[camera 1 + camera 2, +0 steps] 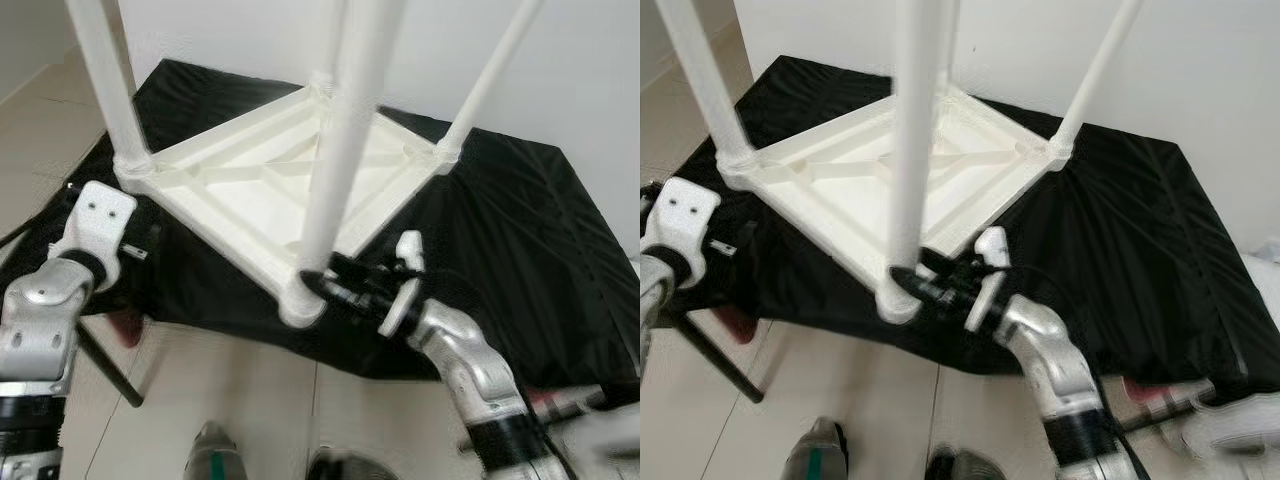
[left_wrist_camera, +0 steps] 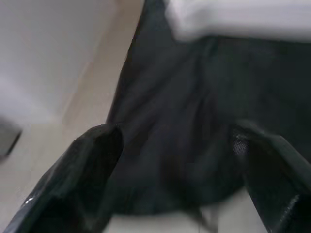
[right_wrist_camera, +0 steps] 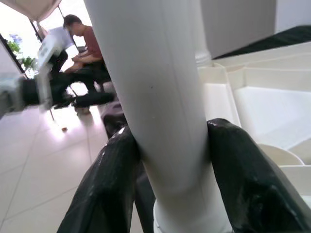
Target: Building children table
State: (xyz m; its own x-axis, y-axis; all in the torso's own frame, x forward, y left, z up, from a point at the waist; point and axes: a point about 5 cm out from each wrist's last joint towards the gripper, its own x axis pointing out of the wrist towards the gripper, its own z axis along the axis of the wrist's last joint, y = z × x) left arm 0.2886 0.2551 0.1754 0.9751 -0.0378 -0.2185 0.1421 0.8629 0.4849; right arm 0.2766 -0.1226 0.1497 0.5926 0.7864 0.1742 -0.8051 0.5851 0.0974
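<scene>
Pinching the near white leg (image 3: 160,97) at its base, right gripper (image 1: 322,284) fingers (image 3: 252,179) press on both sides, just above the corner socket at 6 o'clock of the upturned tabletop (image 1: 255,195). Tabletop lies on black cloth (image 1: 520,250) over another table, legs pointing up. Left gripper (image 2: 175,179) at 9 o'clock, fingers spread, hovering over cloth edge, holding nothing.

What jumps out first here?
The white table, upside down on a black cloth over another table, legs pointing up. The right gripper has its fingers clamped on the near leg just above its socket. The left gripper hangs open over the cloth beside the table's left corner.
</scene>
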